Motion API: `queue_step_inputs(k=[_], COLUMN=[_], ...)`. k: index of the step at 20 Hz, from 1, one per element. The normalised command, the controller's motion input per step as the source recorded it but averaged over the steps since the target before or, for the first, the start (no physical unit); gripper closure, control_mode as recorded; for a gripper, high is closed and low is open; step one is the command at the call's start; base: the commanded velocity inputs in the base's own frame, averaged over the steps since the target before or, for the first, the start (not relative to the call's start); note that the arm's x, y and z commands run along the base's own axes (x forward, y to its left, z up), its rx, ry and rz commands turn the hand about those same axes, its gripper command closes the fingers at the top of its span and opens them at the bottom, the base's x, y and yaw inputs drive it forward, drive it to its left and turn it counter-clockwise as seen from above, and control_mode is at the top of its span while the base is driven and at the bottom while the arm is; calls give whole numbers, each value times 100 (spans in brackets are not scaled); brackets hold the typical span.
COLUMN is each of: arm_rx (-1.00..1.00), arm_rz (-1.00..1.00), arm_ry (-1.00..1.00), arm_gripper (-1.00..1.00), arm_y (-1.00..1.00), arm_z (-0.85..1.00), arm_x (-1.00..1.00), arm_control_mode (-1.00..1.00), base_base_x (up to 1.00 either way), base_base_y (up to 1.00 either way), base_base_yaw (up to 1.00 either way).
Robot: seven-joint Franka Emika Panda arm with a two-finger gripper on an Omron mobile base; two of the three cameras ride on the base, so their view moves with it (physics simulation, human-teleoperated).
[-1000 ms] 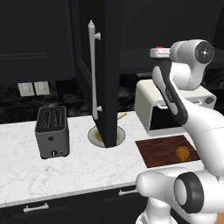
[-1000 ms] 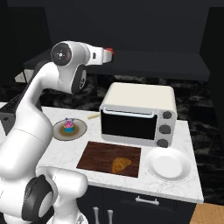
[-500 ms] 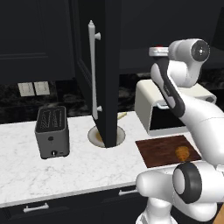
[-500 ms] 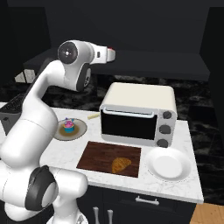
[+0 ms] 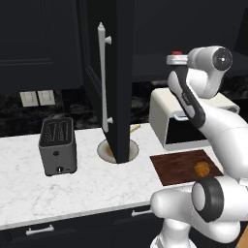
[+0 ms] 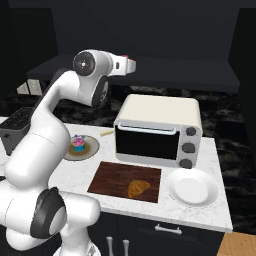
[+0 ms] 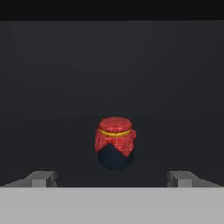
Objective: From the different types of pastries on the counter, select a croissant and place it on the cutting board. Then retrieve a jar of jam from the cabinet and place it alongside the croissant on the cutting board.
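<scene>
Reaching further into the open cabinet (image 5: 116, 72) than a second ago, the pincer (image 7: 112, 178) spreads wide, empty, with the jar of jam (image 7: 115, 142) at twelve o'clock ahead; the croissant (image 6: 138, 188) already lies on the cutting board (image 6: 112, 178), so grasping comes next.

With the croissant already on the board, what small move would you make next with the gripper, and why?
Probably ease the gripper straight forward toward the jar. In the hand view the jar stands upright ahead, centred between the wide-open fingertips and not yet between them. The croissant already lies on the board, so only the jar remains.
</scene>
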Motion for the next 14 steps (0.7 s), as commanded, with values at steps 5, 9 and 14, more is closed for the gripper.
queue_step_inputs(k=[5, 9, 14], arm_rx=[0, 0, 0], arm_rz=[0, 0, 0], arm_ry=[0, 0, 0], arm_gripper=[-100, -100, -100], arm_y=[-3, -8, -14], arm_z=[-10, -5, 0], arm_x=[18, 21, 27], arm_control_mode=[-100, -100, -100], base_base_x=[0, 0, 0], base_base_y=[0, 0, 0], base_base_yaw=[0, 0, 0])
